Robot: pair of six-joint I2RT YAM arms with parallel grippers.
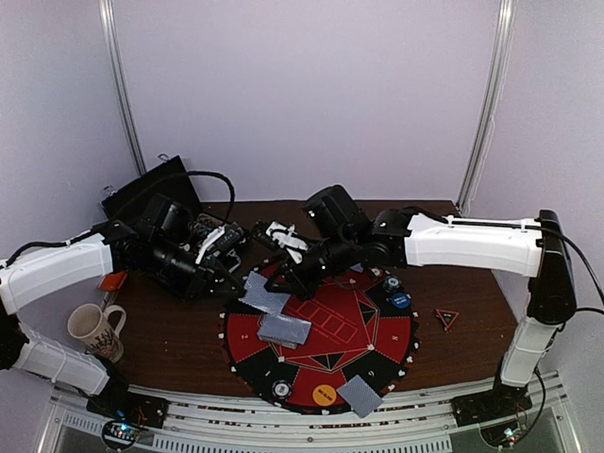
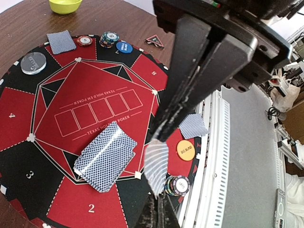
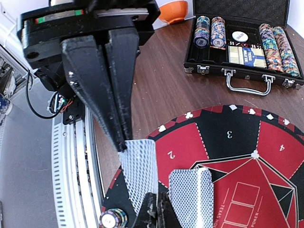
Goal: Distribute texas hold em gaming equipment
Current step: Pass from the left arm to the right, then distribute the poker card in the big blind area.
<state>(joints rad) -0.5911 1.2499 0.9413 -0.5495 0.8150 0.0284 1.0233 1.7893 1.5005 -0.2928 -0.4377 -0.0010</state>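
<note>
A brown wooden tabletop point(image 1: 170, 330) under pale walls carries the round red-and-black mat point(image 1: 377, 335). Above the mat's left rim, the left tool point(image 2: 159, 134) and the right tool point(image 3: 122, 145) are each pinched together on opposite ends of one playing card point(image 2: 156, 166). A card pile point(image 1: 284, 330) lies nearer the mat's middle. An orange disc point(image 1: 324, 394) and a chip stack point(image 1: 281, 387) sit at the mat's near rim.

The mat point(image 2: 14, 128) carries three chip stacks point(image 2: 84, 40) point(image 2: 109, 38) point(image 2: 178, 185), three round discs (orange point(image 2: 185, 149), blue point(image 2: 124, 46), clear point(image 2: 33, 62)), one single face-down card point(image 2: 61, 42) point(image 2: 192, 126) and one fanned card pile point(image 2: 105, 156). One more card point(image 2: 156, 166) hangs over the mat's edge.
</note>
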